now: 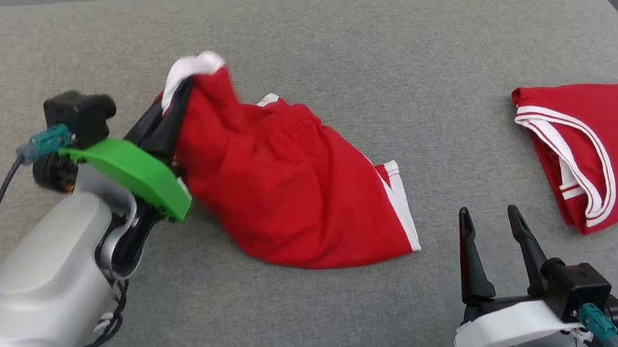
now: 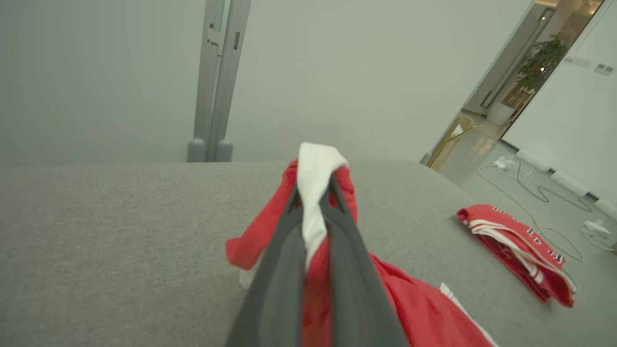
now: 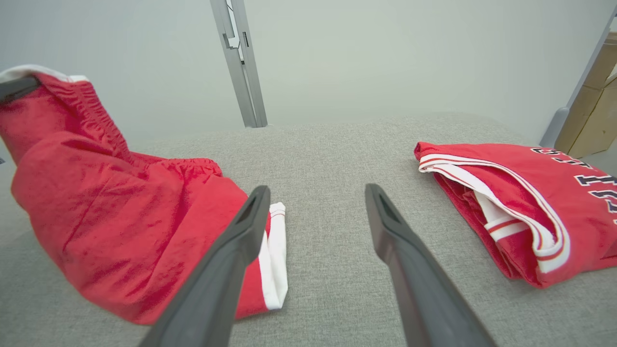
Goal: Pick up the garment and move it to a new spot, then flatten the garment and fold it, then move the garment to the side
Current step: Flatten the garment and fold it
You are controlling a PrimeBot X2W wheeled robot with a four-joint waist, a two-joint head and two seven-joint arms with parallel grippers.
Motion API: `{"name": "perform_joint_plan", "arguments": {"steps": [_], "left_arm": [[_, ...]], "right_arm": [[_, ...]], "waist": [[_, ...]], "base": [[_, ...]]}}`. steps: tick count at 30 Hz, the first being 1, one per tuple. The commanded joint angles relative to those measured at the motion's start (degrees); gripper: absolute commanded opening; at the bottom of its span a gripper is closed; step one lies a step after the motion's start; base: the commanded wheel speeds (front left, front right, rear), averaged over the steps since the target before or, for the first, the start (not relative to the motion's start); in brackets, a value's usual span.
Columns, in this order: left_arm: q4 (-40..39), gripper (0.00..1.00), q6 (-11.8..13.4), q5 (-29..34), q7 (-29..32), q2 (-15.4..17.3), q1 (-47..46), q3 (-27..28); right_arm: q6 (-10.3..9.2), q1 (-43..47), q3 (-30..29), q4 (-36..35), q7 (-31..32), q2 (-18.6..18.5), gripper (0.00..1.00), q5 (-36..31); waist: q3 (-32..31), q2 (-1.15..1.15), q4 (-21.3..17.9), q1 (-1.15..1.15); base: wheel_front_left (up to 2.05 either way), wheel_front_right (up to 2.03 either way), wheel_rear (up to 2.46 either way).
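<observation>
- Head view, left gripper [image 1: 188, 85]: pinches the shorts [image 1: 292, 196] by the white waistband, raised for carrying, trailing rightward from the jaws onto the cushion [image 1: 365, 69].
- Right gripper [image 1: 488, 211]: stands spread and empty, right of the hem, probably ready for flattening.

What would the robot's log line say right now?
left end effector: shut on red white-trimmed fabric shorts | right end effector: open, empty | shorts: partly raised
</observation>
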Motion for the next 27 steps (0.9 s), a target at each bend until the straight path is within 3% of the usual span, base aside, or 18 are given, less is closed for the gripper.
{"name": "perform_joint_plan", "arguments": {"steps": [1,4,5,6,7,11,15,21,27], "left_arm": [[2.43,0.00,0.90,0.39,0.12,0.37,1.34,0.19],[9.38,0.04,3.24,0.39,2.46,1.01,3.47,-0.33],[11.02,0.29,3.94,0.48,3.28,1.07,3.60,-0.51],[12.86,0.90,4.92,0.71,4.33,1.12,3.48,-0.67],[14.11,1.00,5.53,0.77,5.13,1.14,3.29,-0.81],[17.70,1.00,9.03,0.68,8.44,1.62,1.14,-0.54],[16.60,1.00,10.67,-0.02,9.82,1.67,-2.11,0.49],[13.03,1.00,8.35,-0.63,16.06,-0.81,-7.63,-1.65],[14.32,1.00,7.40,-2.52,24.15,-3.58,-11.60,-3.08]], "right_arm": [[-0.09,0.55,-0.10,-0.32,0.20,-0.22,1.00,-0.23],[-0.09,0.51,-0.10,-0.72,0.65,-0.45,1.00,-0.40],[-0.09,0.45,-0.06,-0.83,0.73,-0.43,1.00,-0.42],[-0.09,0.43,-0.05,-0.94,0.85,-0.48,1.00,-0.44],[-0.09,0.42,-0.03,-0.99,0.94,-0.55,1.00,-0.37],[-0.09,0.76,-0.03,-1.19,1.14,-0.59,1.00,-0.40],[-0.09,1.01,0.20,-1.35,1.33,-0.39,1.00,-0.40],[-0.09,1.30,0.33,-1.24,0.83,-0.03,1.00,0.08],[-0.09,-0.89,1.67,-0.60,-0.28,0.82,1.00,0.50]], "waist": [[-0.10,0.00,1.63,0.00],[-0.20,0.00,2.72,0.00],[-0.27,0.00,2.93,0.00],[-0.36,0.00,3.22,0.00],[-0.45,0.00,3.40,0.00],[-0.97,0.00,4.10,0.00],[-1.21,0.00,4.00,0.00],[-0.16,0.00,1.71,0.00],[2.10,0.00,-4.17,0.00]], "base": [[0.00,0.00,0.00],[0.00,0.00,0.00],[0.00,0.00,0.00],[0.00,0.00,0.00],[0.00,0.00,0.00],[0.00,0.00,0.00],[0.00,0.00,0.00],[0.00,0.00,0.00],[0.00,0.00,0.00]]}}
